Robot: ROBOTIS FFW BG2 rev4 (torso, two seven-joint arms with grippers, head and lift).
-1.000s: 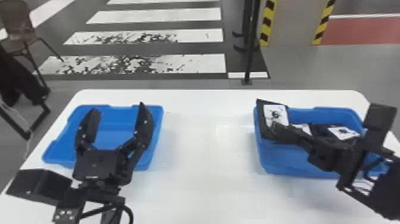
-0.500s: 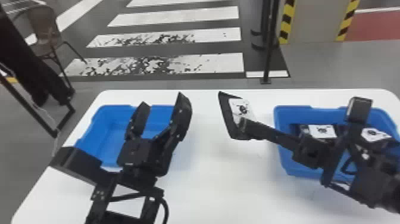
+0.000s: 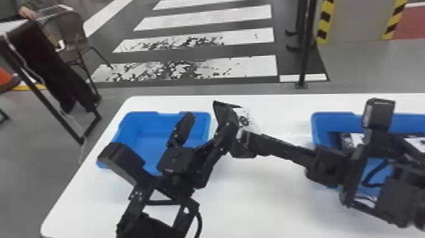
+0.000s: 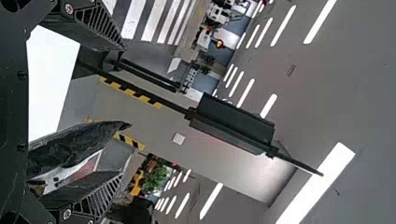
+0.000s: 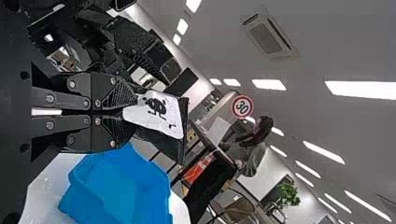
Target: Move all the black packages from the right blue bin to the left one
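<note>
Head view. The right pincer [image 3: 243, 139] holds a black package [image 3: 248, 119] with a white printed label above the white worktop [image 3: 272, 196], just beside the left blue bin [image 3: 142, 114]. The left pincer [image 3: 208, 117] stands at that bin, its fingers wide, one of them partly in front of the package. Further black packages [image 3: 351, 140] lie in the right blue bin [image 3: 335, 119], partly hidden from me by my right arm. I judge the step to be the carry across, short of release. Principal hazard: the load meeting the left pincer askew, as that pincer waits open to take it over; a knock there could twist the package loose.

Left wrist view. Between the spread fingers I see no package gripped; the dark, crumpled package shows close by one of them. Were I to close this pincer now, it might pinch or snag the wrapping.

Right wrist view. The fingers are closed on one end of the package, and most of it projects beyond the tips. With so little held, it could sag or pivot if braked sharply; released too early, it would probably catch the left bin's rim or drop beside it.
</note>
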